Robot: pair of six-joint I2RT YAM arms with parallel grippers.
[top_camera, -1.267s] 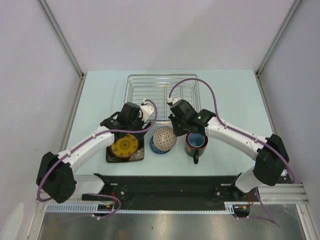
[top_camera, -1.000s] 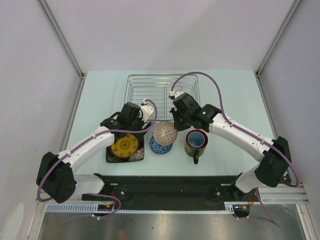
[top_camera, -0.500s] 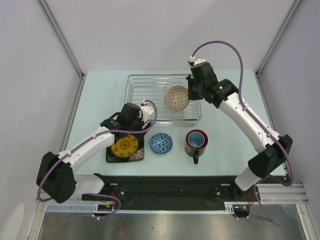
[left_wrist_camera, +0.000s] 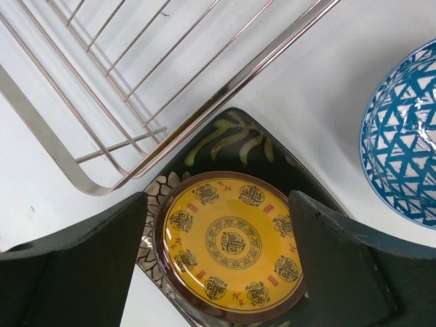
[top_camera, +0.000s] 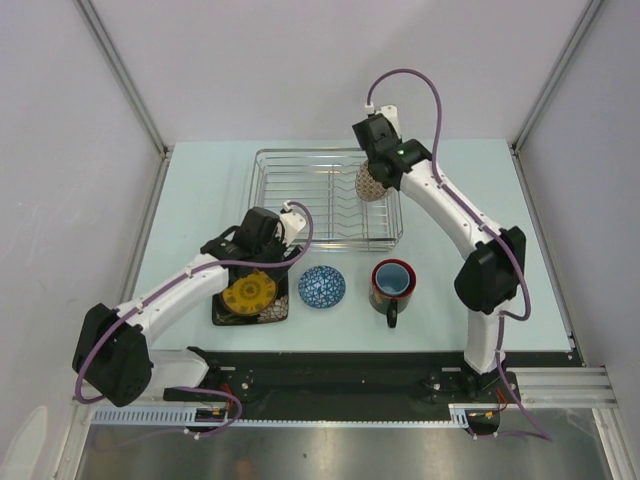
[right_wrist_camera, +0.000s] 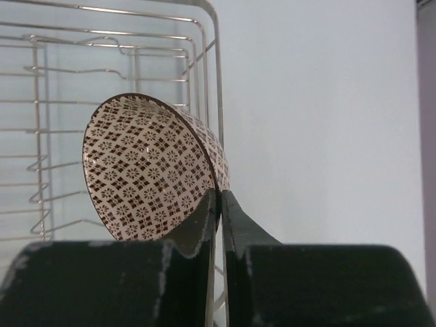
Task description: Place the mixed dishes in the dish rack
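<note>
the right gripper (right_wrist_camera: 219, 204) is pinched tight on the rim of the brown-speckled bowl (right_wrist_camera: 150, 170), one finger inside and one outside. the bowl hangs on its edge with its mouth turned toward the middle of the dish rack (top_camera: 262, 190). from above it sits over the rack's far right part, close to the right wall. whether it touches the wires yet cannot be told.

to do this step well, the arm should probably lower the bowl straight down so its rim slips between two divider prongs rather than landing on top of one. keeping the bowl on edge seems wise, as it would then lean on the prongs. the fingers should part only once the wires carry the weight; letting go early could let it roll or clatter against the side wall.

the left gripper (left_wrist_camera: 218, 259) hovers with its fingers wide apart over the yellow plate (left_wrist_camera: 231, 252), which lies on the black plate (left_wrist_camera: 231, 136) just beside the rack's near corner. the blue bowl (top_camera: 322, 286) and the mug (top_camera: 392, 283) wait on the table (top_camera: 200, 200) in front of the rack.
</note>
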